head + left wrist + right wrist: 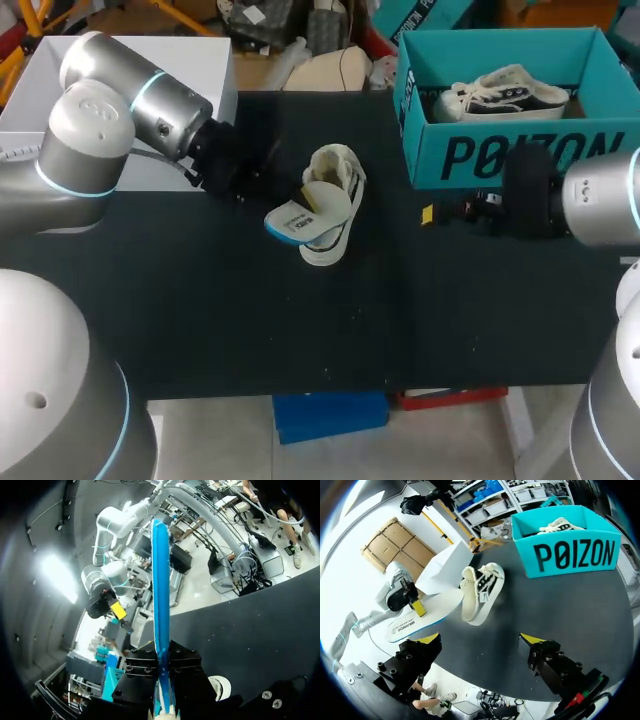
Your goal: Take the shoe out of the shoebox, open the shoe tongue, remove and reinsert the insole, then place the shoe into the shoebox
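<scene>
A white shoe (338,190) stands upright in the middle of the black table (250,320). Its white insole (305,220) with a blue rim hangs just left of the shoe, with my left gripper (258,185) shut on it. In the left wrist view the insole (161,590) stands edge-on between the closed fingers of my left gripper (161,672). My right gripper (480,640) is open and holds nothing; it hovers to the right of the shoe (481,592), in front of the teal shoebox (500,155). A second shoe (500,95) lies inside the box.
A white box (150,70) stands at the back left, behind my left arm. The teal shoebox (570,550) takes up the back right corner. Bare table lies along the front edge.
</scene>
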You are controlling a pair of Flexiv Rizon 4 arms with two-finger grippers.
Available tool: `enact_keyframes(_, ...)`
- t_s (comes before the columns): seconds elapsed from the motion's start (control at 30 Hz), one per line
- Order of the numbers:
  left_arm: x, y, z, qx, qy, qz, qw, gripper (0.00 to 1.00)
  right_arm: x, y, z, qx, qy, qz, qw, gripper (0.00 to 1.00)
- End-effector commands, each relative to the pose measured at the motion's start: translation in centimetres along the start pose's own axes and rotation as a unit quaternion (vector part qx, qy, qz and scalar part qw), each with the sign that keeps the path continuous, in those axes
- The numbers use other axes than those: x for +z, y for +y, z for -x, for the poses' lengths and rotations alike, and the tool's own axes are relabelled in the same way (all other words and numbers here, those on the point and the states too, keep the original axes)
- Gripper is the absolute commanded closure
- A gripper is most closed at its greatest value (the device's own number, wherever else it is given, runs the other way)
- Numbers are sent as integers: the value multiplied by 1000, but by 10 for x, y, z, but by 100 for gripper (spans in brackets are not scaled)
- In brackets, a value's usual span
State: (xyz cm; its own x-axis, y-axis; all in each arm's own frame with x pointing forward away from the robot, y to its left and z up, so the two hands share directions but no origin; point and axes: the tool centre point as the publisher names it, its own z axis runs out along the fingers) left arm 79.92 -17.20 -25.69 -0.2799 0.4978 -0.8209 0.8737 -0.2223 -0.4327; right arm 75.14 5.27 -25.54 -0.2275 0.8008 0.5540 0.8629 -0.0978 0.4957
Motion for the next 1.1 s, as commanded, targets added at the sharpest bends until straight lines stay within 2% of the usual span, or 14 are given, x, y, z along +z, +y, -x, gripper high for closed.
enact_keyframes(0.03, -1, -6, -1, -3, 9, 18, 1000, 100, -32, -10, -1, 4, -10, 5, 1000, 0)
enact_keyframes(0.27, -3, -17, -7, -4, 30, 29, 999, 100, -33, -11, -1, 4, -18, 7, 1000, 0)
enact_keyframes(0.53, -1, -20, -33, -8, 56, 30, 998, 100, -33, -11, -1, 4, -18, 7, 1000, 0)
enact_keyframes(0.6, -2, -17, -40, 6, 85, 38, 996, 100, -33, -11, -1, 4, -18, 7, 1000, 0)
enact_keyframes(0.8, 5, 0, -54, 13, 76, 32, 997, 100, -33, -11, -1, 4, -18, 7, 1000, 0)
enact_keyframes(1.1, 22, 28, -72, 65, 71, 44, 994, 100, -33, -11, -1, 4, -18, 7, 1000, 0)
